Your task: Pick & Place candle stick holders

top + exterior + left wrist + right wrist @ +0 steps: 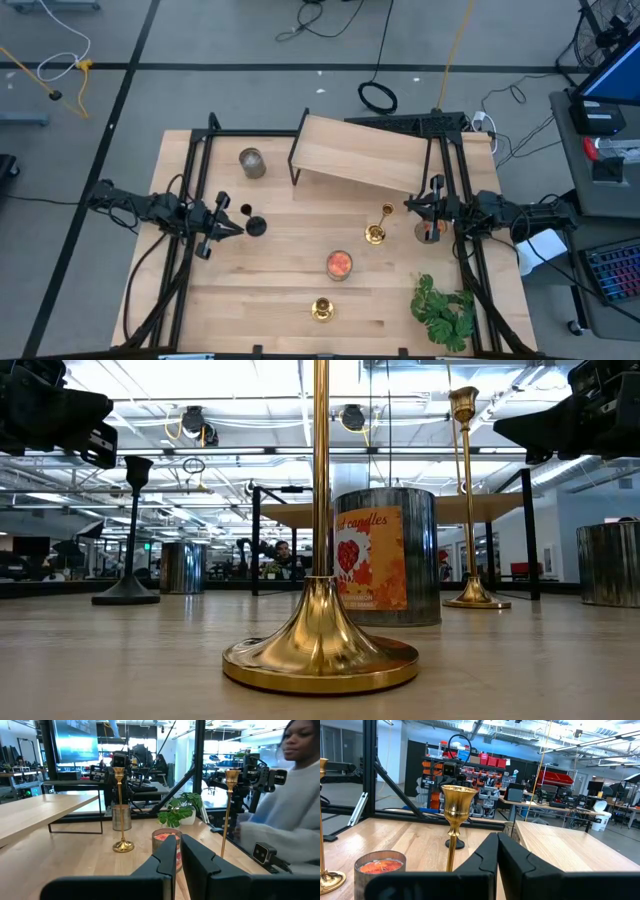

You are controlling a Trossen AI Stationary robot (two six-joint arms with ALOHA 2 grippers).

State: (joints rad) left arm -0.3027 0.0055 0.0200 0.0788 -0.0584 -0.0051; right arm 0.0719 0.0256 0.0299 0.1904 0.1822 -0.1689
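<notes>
Because each brass candle stick holder [376, 228] is slim, slippery and top-heavy, grip mid-stem; left gripper [232, 222] and right gripper [415, 205] fingers nearly closed, empty.

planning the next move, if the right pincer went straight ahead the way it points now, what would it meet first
Most likely the gold candle stick holder close ahead of the right pincer, slightly to one side. The black holder stands farther behind. Depth is hard to judge.

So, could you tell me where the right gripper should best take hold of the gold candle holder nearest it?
Take the gold candle holder by its thin stem, just under the cup, coming in level from the right gripper's side. It stands upright, and the flared base looks too wide. The shut fingers must open first.
</notes>
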